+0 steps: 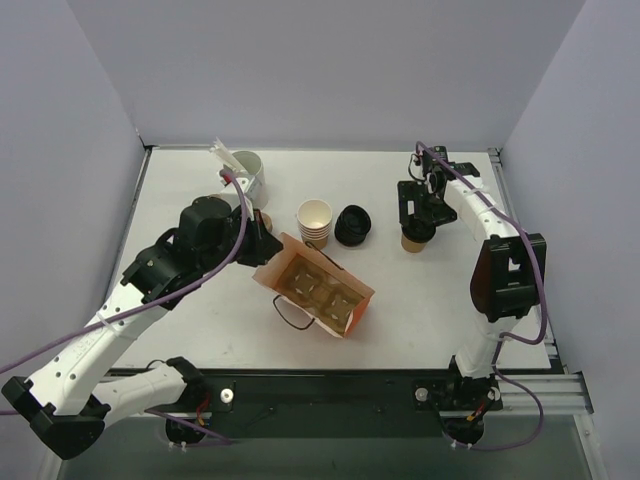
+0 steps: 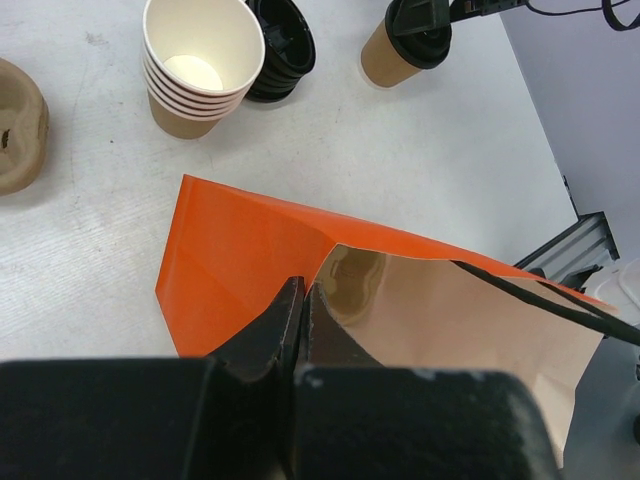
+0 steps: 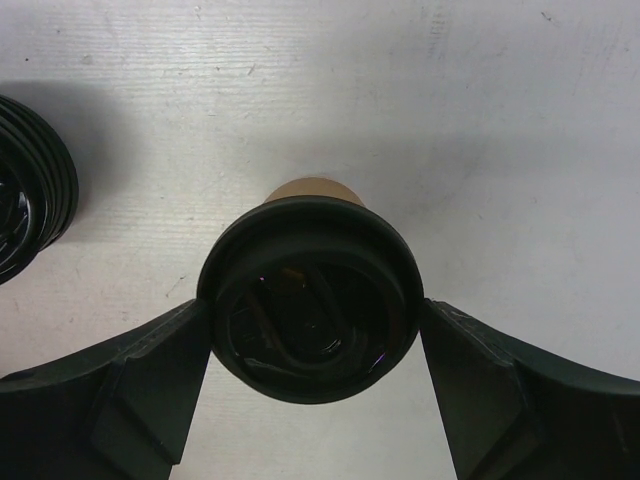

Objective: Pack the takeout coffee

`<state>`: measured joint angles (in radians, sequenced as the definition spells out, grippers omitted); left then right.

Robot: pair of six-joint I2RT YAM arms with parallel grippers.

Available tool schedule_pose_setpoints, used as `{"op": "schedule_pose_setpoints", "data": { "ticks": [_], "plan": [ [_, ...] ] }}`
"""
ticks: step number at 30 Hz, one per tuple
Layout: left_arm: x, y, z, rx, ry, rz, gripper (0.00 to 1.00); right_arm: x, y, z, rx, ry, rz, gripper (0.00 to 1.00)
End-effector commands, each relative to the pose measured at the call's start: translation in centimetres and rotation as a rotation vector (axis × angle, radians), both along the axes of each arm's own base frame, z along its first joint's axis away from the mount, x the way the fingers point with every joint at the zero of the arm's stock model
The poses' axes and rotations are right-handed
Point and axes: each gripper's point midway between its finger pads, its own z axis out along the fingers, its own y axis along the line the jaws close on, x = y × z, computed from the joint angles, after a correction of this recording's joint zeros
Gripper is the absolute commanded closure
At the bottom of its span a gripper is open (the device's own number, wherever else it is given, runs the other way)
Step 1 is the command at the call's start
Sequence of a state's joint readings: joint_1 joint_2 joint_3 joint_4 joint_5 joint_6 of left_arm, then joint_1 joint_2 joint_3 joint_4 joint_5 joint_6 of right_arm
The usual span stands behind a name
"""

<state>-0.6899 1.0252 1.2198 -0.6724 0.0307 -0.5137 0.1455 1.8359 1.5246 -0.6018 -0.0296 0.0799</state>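
Straddling the takeout coffee (image 3: 308, 200) at far right, right gripper (image 3: 312, 325) is spread wide beside the lid (image 3: 300, 270); left gripper (image 2: 303, 300) pinches orange bag (image 2: 240, 250) rim. Cup's probably light, crushable; best grip: paper wall below lid.

Takeout coffee (image 1: 413, 239): tan-brown cup, black lid. Bag (image 2: 245, 250): orange outside, plain kraft-brown inside, black handle. Cup stack (image 1: 314, 222): tan walls, cream-white interior. Lid pile (image 1: 353, 226), left of coffee: glossy black. Pulp tray (image 2: 15, 140): beige. Table (image 1: 430, 305): white.
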Motion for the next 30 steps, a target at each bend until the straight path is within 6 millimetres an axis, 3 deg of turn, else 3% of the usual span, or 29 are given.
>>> {"op": "schedule_pose_setpoints", "data": {
  "ticks": [1,18,23,27,30],
  "plan": [
    [-0.1,0.3,2.3,-0.041,-0.036,0.016,1.0,0.3,0.0,0.7,-0.021,-0.006,0.02,0.15],
    [-0.4,1.7,2.3,-0.009,0.001,0.079,1.0,0.1,0.0,-0.1,-0.023,0.045,0.038,0.26],
    [-0.4,1.9,2.4,-0.003,0.003,0.088,1.0,0.0,-0.2,0.1,-0.017,0.047,0.015,0.35],
    [-0.4,2.6,2.3,0.035,0.034,0.122,1.0,0.1,-0.2,1.3,-0.011,0.032,0.01,0.37],
    [-0.4,3.0,2.3,0.053,0.058,0.143,1.0,-0.3,0.1,4.3,0.002,0.014,0.002,0.43]
  ]
}}
